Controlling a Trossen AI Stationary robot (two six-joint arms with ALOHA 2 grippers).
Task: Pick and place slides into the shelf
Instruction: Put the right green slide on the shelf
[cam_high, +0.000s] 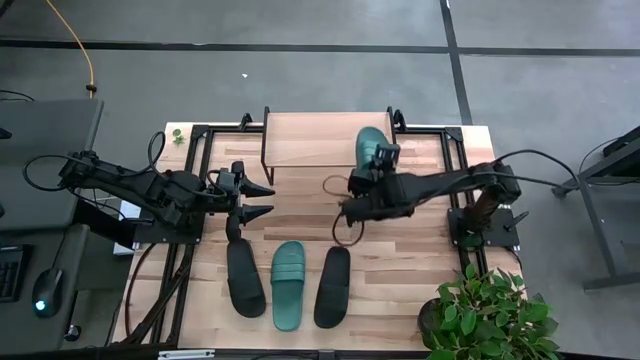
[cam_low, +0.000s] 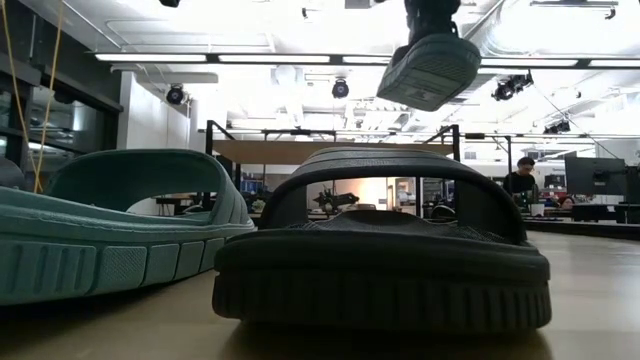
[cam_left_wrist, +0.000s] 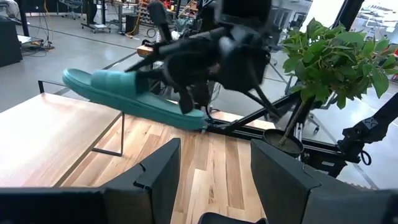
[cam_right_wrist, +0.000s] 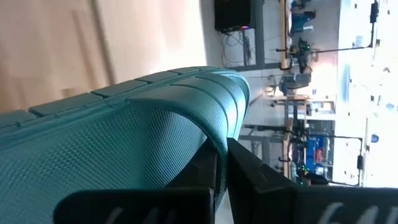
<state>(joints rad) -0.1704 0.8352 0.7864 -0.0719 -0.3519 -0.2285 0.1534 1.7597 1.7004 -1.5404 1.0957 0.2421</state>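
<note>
A teal slide (cam_high: 370, 143) hangs in the air over the right end of the shelf (cam_high: 315, 138), with my right gripper (cam_high: 381, 165) shut on it. In the low view its sole (cam_low: 430, 70) shows high above the table. Three more slides lie flat on their soles near the table's front edge: a black one (cam_high: 243, 278), a teal one (cam_high: 288, 285) and a black one (cam_high: 333, 287). My left gripper (cam_high: 262, 200) waits open at the table's left, above the black slide's far end, with nothing between its fingers (cam_left_wrist: 155, 180). My right gripper pinches the teal slide's ribbed strap at its edge (cam_right_wrist: 214, 140) between the two fingers, one finger (cam_right_wrist: 199, 171) on the strap's inner side and one outside. The slide is lifted clear and tilted, one end (cam_left_wrist: 78, 78) higher than the other.
A potted plant (cam_high: 490, 315) stands at the table's near right corner. The black frame (cam_high: 195, 180) runs along the table's left side and behind the shelf. Bare wood (cam_high: 400, 260) lies between the shelf and the row of slides.
</note>
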